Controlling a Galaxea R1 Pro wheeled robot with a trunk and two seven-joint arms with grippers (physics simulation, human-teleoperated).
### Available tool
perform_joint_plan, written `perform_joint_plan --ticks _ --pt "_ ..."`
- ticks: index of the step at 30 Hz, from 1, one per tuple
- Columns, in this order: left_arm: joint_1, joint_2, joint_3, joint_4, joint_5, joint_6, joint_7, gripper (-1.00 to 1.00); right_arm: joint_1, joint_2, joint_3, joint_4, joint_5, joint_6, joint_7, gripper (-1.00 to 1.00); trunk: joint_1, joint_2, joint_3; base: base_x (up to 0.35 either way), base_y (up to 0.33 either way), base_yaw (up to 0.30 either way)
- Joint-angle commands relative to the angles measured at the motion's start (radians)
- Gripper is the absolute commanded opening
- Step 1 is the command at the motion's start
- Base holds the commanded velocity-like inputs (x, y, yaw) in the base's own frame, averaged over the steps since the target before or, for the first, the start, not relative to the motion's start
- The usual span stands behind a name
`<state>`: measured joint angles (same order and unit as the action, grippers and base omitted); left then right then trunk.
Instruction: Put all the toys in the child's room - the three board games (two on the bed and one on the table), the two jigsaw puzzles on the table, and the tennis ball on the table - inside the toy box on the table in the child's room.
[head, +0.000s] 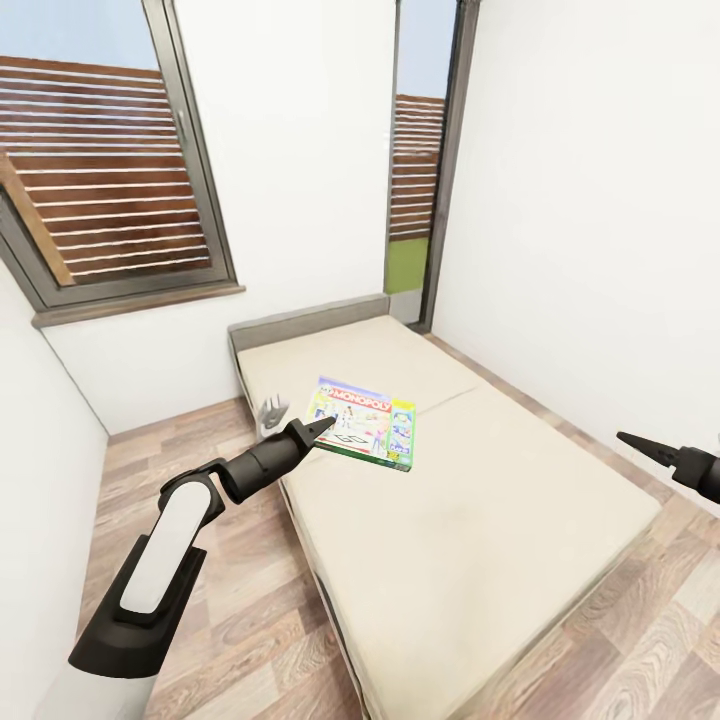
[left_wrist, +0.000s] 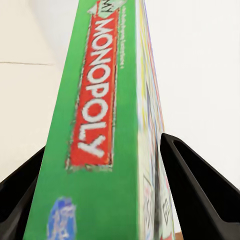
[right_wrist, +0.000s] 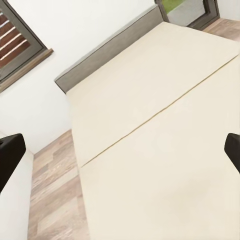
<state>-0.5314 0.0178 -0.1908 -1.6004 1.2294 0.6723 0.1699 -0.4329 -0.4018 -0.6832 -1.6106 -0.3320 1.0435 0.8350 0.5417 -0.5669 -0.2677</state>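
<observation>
left gripper (head: 318, 428) pinching monopoly (head: 365, 422) at its near edge, over the bed (head: 480, 520)
box long axis runs away from the fingers (left_wrist: 195, 185); right gripper (head: 640, 447) spread, well apart.

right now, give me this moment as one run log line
left tool: shut on Monopoly box | box: lifted over bed | right tool: open, nothing in it, over bed | toy box: not reached yet

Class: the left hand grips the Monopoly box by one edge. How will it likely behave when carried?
The Monopoly box is thin and flat, so probably light and stiff. Held at one edge by the left hand, it may droop or pivot. Its glossy printed cover could slip between the fingers.
</observation>
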Motion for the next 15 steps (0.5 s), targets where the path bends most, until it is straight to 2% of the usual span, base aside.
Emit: perform_joint_plan --ticks 1,15 --pt "-0.001 0.001 -0.001 -0.001 0.01 0.001 0.01 -1.0 -0.001 0.0 -0.001 0.0 0.005 0.004 0.007 1.0 -0.004 0.006 0.003 0.0 0.0 0.0" --pt "-0.001 0.001 0.0 -0.001 0.011 0.001 0.01 -1.0 -0.001 0.0 -0.001 0.0 0.005 0.004 0.007 1.0 -0.057 0.104 0.07 0.0 0.0 0.0"
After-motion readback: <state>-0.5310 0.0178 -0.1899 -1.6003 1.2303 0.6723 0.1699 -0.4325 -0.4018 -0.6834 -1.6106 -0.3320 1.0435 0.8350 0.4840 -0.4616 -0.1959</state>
